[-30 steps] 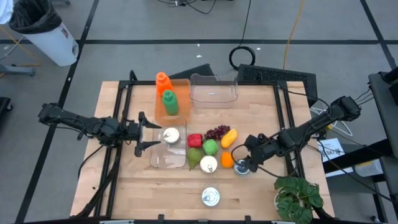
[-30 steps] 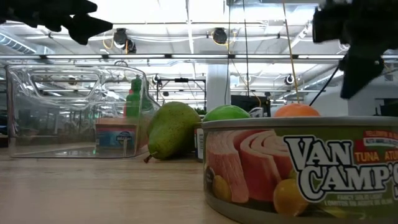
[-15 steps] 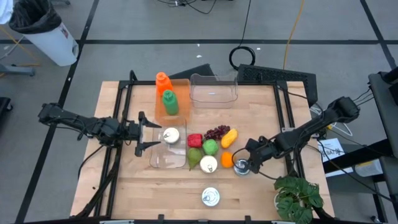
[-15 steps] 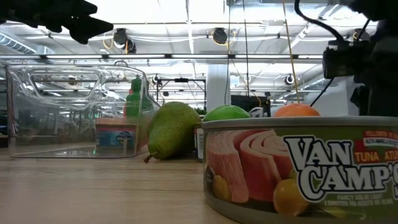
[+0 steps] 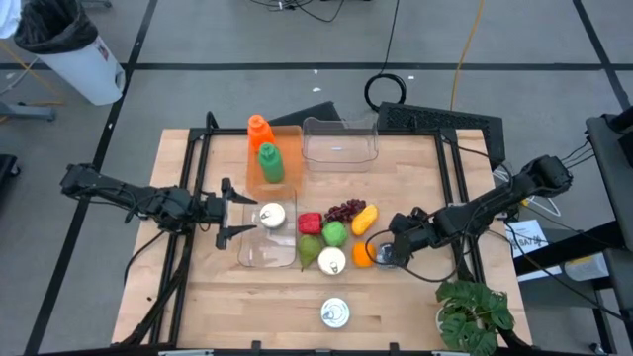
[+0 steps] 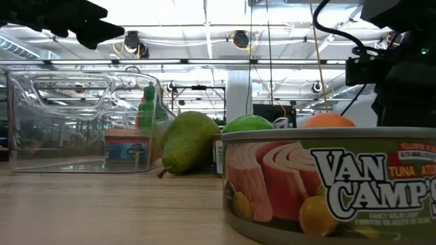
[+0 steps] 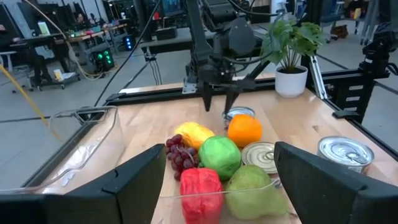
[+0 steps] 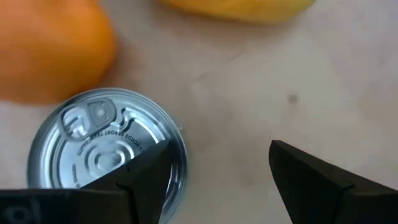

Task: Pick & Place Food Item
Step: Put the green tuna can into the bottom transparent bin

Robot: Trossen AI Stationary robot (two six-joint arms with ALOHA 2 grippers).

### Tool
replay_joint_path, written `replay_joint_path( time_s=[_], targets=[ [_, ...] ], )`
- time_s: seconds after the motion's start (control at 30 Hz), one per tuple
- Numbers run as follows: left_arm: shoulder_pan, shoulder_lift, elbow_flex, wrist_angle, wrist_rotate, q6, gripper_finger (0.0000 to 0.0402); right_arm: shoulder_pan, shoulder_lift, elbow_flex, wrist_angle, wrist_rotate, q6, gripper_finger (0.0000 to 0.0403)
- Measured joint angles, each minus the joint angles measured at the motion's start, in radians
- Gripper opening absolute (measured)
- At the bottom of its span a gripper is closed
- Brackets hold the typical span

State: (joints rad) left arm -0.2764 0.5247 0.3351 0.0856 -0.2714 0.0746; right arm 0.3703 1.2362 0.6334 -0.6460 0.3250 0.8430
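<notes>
Hovering just above a small silver can (image 8: 102, 149), the right claw (image 5: 379, 253) stands with its two dark fingers (image 8: 323, 180) spread wide and gripping nothing; in the right wrist view one finger overlaps the can's rim while the other hangs over bare wood. The can stands upright on the wooden worktop (image 5: 415, 307), pull-tab lid up, just beside an orange (image 5: 361, 253) and near a yellow fruit (image 5: 364, 219), possibly a mango. These belong to a tight cluster at mid-worktop: a bunch of dark grapes (image 5: 343, 210), a red pepper (image 5: 310, 223), a green apple (image 5: 335, 234), a green pear (image 5: 311, 251) and a second can (image 5: 331, 261) touching the pear and close to the orange. A tuna can (image 5: 335, 313) stands apart, near the worktop's front edge, and fills the foreground of the low view. The left claw (image 5: 233, 211) waits at the left side, its fingers wide apart and empty, reaching to the near wall of a clear plastic bin (image 5: 267, 252) that contains a small can (image 5: 271, 214). Toward the rear, an orange bottle (image 5: 258, 130) and a green bottle (image 5: 269, 162) stand in an orange container (image 5: 289, 148), with a third, clear container (image 5: 341, 143) just beside it. A potted plant (image 5: 475, 314) occupies the front right corner.
</notes>
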Motion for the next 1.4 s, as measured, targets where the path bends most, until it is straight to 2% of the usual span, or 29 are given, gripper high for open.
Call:
replay_joint_path(
  time_s=[0.2, 0.33, 0.6, 0.87, 1.1, 1.4],
  targets=[
    [0.000, 0.000, 0.000, 0.002, 0.000, 0.000, 0.0323, -0.023, 0.001, -0.003, -0.013, 0.144, -0.089, 0.0254],
    [0.000, 0.000, 0.000, 0.002, 0.000, 0.000, 0.0330, -0.041, 0.001, 0.001, -0.035, 0.166, -0.127, 0.0254],
    [0.000, 0.000, 0.000, 0.002, 0.000, 0.007, 0.0320, -0.185, 0.001, 0.216, -0.330, -0.109, -0.154, 0.0254],
    [0.000, 0.000, 0.000, 0.002, 0.000, -0.008, 0.0308, -0.324, 0.007, 0.237, -0.297, -0.296, -0.457, 0.0270],
    [0.000, 0.000, 0.000, 0.001, 0.000, -0.025, 0.0322, -0.385, 0.010, 0.236, -0.258, -0.301, -0.542, 0.0319],
    [0.000, 0.000, 0.000, 0.001, 0.000, -0.027, 0.0326, -0.376, 0.075, 0.236, -0.213, -0.273, -0.568, 0.0311]
  ],
)
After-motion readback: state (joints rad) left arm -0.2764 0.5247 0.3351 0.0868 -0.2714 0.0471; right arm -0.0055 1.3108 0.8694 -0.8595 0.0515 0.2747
